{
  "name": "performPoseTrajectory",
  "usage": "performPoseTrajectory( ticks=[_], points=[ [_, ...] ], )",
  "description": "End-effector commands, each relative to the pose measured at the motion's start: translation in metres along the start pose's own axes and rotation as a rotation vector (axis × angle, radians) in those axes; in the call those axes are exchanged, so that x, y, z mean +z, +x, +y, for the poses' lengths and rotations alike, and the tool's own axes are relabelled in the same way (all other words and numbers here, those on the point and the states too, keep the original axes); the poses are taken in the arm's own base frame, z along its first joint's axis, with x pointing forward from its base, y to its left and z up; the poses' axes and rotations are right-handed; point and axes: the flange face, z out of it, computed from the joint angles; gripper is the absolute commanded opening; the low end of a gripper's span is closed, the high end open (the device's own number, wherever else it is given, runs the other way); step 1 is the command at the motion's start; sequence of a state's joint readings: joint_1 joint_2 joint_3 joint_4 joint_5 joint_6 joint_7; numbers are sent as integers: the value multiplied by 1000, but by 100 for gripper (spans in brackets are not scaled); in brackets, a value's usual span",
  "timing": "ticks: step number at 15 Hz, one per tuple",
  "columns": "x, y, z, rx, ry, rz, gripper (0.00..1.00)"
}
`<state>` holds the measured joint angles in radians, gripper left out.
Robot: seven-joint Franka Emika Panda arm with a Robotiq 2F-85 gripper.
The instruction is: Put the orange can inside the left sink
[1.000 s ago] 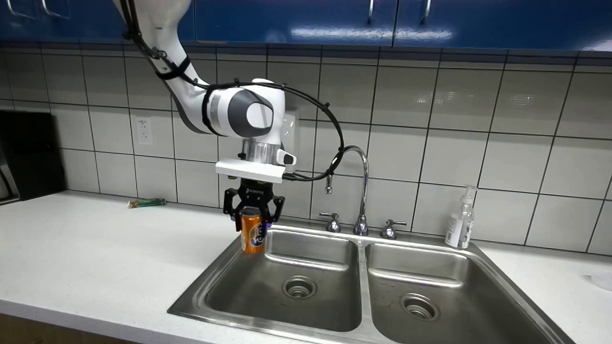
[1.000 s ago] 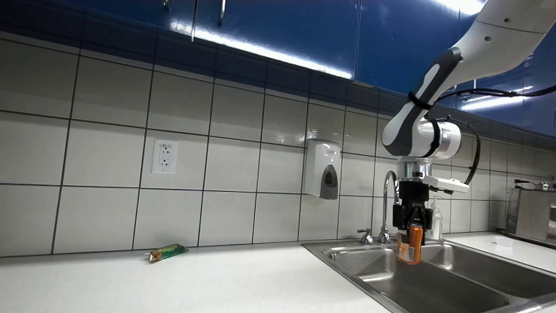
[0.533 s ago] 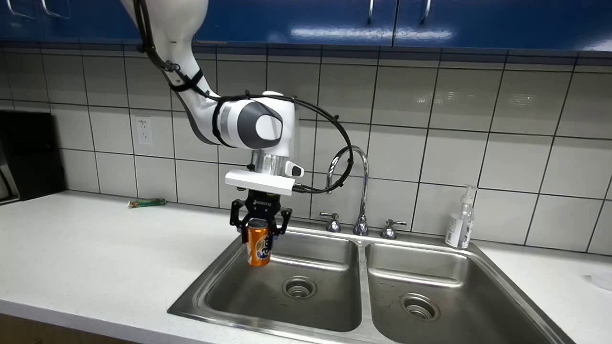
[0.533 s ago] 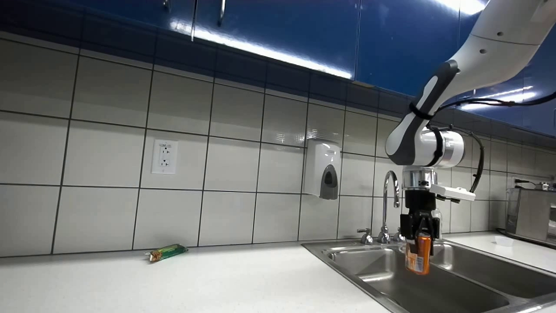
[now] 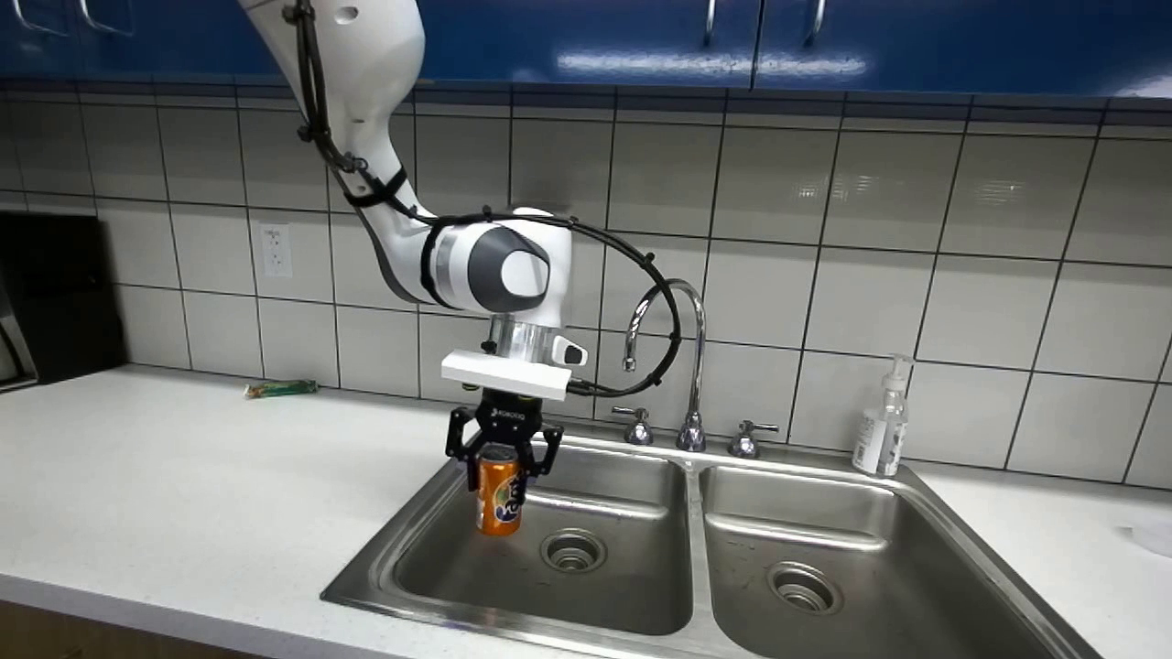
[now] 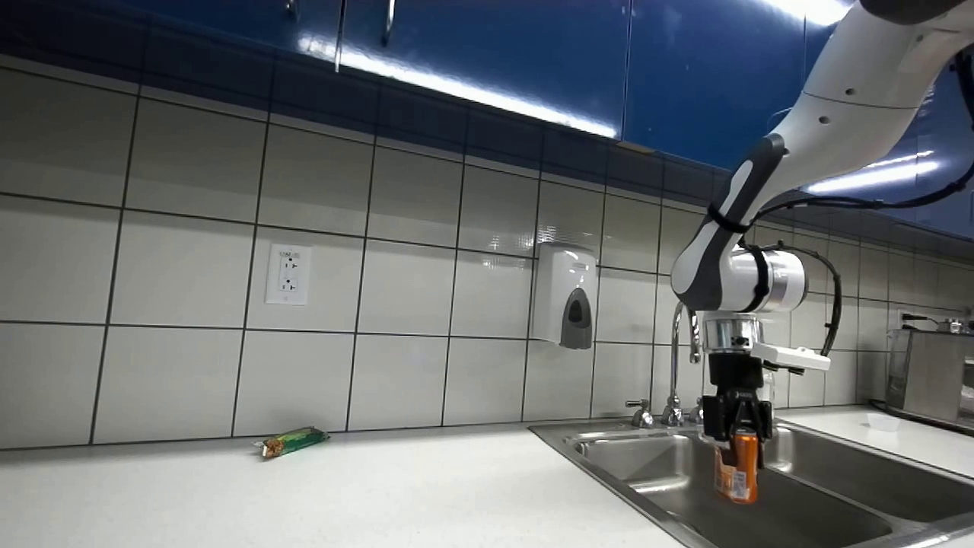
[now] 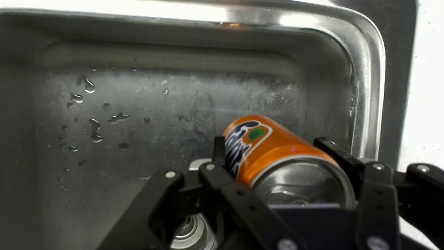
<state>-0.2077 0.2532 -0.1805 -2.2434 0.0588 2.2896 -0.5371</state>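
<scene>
The orange can (image 5: pixel 495 503) with its silvery top is between the fingers of my gripper (image 5: pixel 497 483), low over the left part of the left sink (image 5: pixel 604 599). In an exterior view the can (image 6: pixel 746 476) hangs roughly upright under the gripper (image 6: pixel 736 449), over the basin (image 6: pixel 700 510). In the wrist view my gripper (image 7: pixel 271 140) has a finger on each side of the can (image 7: pixel 277 142), with the steel basin floor (image 7: pixel 138 104) behind it. I cannot tell whether the can's base touches the floor. The drain (image 5: pixel 573 550) is to the right of the can.
The faucet (image 5: pixel 698 366) and its handles stand behind the sink. The divider (image 5: pixel 700 567) and right basin (image 5: pixel 879 586) lie to the right. A soap bottle (image 5: pixel 884 421) stands at the back right. A green wrapper (image 5: pixel 281 388) lies on the counter.
My gripper has moved down and slightly right in both exterior views, carrying the orange can lower over the left sink. The rest of the scene has not moved.
</scene>
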Motion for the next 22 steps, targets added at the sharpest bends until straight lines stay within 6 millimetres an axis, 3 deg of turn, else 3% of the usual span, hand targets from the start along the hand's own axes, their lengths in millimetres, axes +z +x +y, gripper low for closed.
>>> performPoseTrajectory(
  ticks=[1, 6, 22],
  points=[
    [0, 9, 11, -18, 9, -8, 40],
    [14, 19, 16, -16, 2, -15, 40],
    [99, 52, 39, -6, 48, -106, 40]
  ],
)
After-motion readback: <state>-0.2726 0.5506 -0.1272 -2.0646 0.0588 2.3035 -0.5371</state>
